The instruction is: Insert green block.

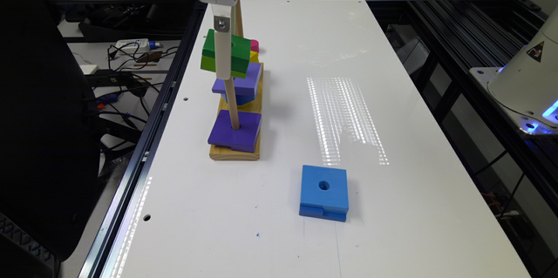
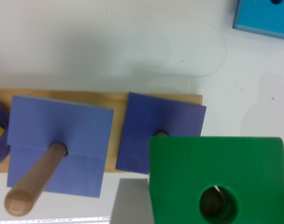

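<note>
A Franka gripper [image 1: 222, 58] carries the green block [image 1: 237, 53] aloft over a wooden peg board [image 1: 235, 154]; the fingers appear clamped on the block's side faces, since it hangs clear of any support. The block looks light and rigid, likely foam or painted wood, with matte faces that should not slip; its flat opposite sides are the sensible place to hold it, leaving the hole free. It is a square slab, dark green over lime, with a small round centre hole [image 2: 218, 204]. In the wrist view it sits over the near purple block [image 2: 146, 133], whose wooden peg [image 1: 232, 103] seems to show through the hole; a second purple block [image 2: 58, 140] sits on the neighbouring peg; a blue block [image 1: 324, 193] lies apart on the white table [image 1: 392, 73].
</note>
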`<state>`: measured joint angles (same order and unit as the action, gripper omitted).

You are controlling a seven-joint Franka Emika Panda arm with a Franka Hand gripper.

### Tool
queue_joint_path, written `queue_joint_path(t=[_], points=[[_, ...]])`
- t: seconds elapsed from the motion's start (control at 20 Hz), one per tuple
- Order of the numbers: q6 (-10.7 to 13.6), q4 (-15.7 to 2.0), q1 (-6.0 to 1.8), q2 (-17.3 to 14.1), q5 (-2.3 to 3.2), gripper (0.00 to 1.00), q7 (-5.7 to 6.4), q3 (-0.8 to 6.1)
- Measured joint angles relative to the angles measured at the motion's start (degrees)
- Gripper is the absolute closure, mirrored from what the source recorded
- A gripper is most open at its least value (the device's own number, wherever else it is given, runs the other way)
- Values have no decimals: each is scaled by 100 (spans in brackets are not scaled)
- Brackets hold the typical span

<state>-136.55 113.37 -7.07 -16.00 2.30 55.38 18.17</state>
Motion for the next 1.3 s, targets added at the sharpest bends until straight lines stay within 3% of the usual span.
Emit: queue_joint_path(t=[1.3], points=[[-115,-33,-1,-168,50,100,0,-4]])
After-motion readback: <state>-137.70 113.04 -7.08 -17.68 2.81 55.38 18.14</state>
